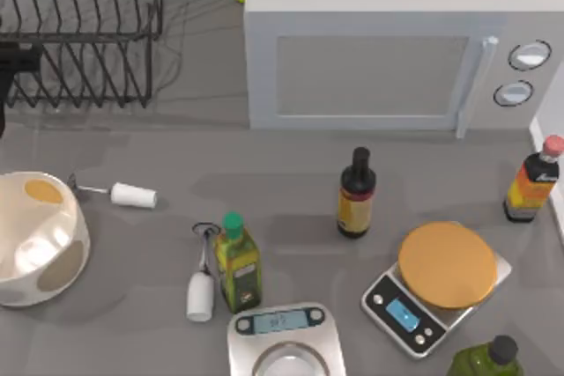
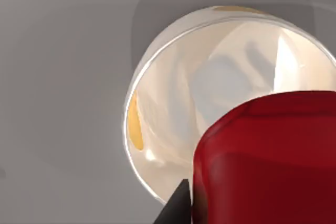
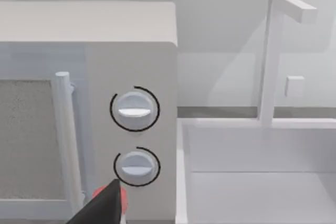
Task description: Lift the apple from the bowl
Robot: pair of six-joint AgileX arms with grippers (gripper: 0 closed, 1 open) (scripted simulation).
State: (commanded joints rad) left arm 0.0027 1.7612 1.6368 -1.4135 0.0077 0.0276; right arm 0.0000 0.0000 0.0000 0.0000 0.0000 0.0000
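**Apple up out of bowl, in left grip**

Apple (image 2: pixel 265 163) up close under left wrist cam, well above bowl (image 2: pixel 157 108) and clear of its rim. Left gripper (image 2: pixel 247 203) closed round the apple; one dark tip of the fingers (image 2: pixel 177 207) pressed to the fruit's side, other tip hidden behind it. Hanging over the near part of the bowl, pale inside wall and one orange spot seen below.

In top view, bowl (image 1: pixel 35 235) at bench's (image 1: pixel 291 173) far-left edge, approx. midway btwn near and far. Dark piece of left arm (image 1: pixel 16 63) at left edge, in front of dish rack (image 1: pixel 84 28), farther back than the bowl.

Right gripper (image 3: pixel 102 208) parked facing microwave (image 1: pixel 397 50), near its two dials (image 3: pixel 134 109). Open or closed: can't tell. Red bottle cap (image 3: pixel 122 199) just behind the tip. White sink (image 3: pixel 252 182) w/ faucet (image 3: pixel 273 61) right of microwave.

Rest of bench:
- white-handled whisk (image 1: pixel 132 195) just right of bowl
- 2nd whisk (image 1: pixel 201 292) touching or nearly touching green-capped oil bottle (image 1: pixel 236 263)
- dark bottle (image 1: pixel 355 195) centre
- red-capped bottle (image 1: pixel 533 182) far right
- orange-topped scale (image 1: pixel 445 283) near right
- steel scale (image 1: pixel 284 341) at near edge
- green bottle (image 1: pixel 485 360) at near-right corner
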